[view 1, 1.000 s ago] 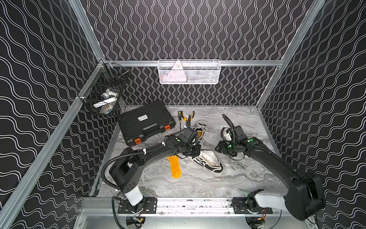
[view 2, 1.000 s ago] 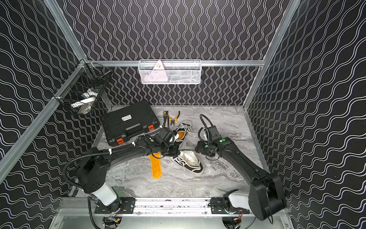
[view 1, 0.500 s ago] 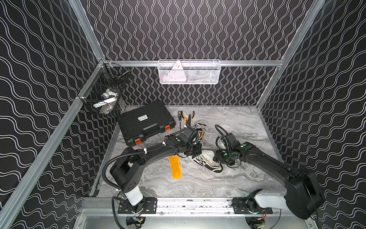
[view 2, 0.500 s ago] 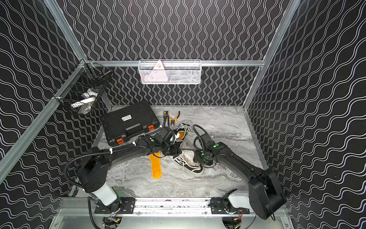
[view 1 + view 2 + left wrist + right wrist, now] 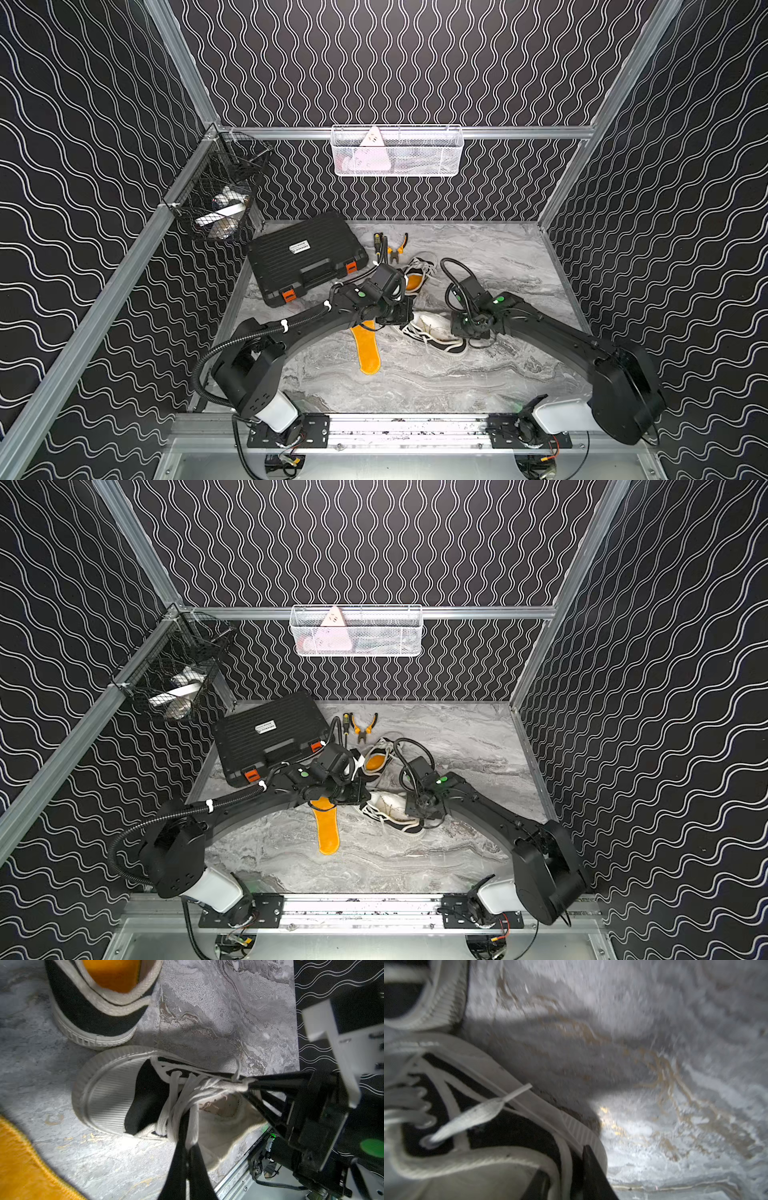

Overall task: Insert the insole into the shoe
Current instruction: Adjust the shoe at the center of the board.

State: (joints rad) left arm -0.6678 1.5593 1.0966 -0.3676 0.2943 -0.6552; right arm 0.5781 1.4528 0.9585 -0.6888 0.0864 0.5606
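The black-and-white shoe [image 5: 432, 336] [image 5: 390, 812] lies mid-table, its white toe cap [image 5: 108, 1093] pointing toward the left arm. Just left of it, the orange insole [image 5: 365, 349] [image 5: 326, 829] [image 5: 20, 1163] lies flat on the marble. My left gripper [image 5: 399, 316] [image 5: 188, 1140] is shut on the shoe's white laces and holds them taut. At the heel end, my right gripper [image 5: 469, 328] [image 5: 562, 1161] is part open around the side wall of the shoe [image 5: 488, 1126], with one finger inside the opening and one outside.
A second shoe [image 5: 417, 274] [image 5: 93, 1016] with an orange insole inside stands just behind. Farther back are a black tool case [image 5: 305, 257], pliers [image 5: 397, 247] and a screwdriver [image 5: 379, 241]. A white basket [image 5: 397, 151] and a black basket [image 5: 220, 195] hang on the walls.
My right arm has come down onto the shoe's heel end, and its jaws have narrowed around the side wall. The left gripper has kept its hold on the laces.
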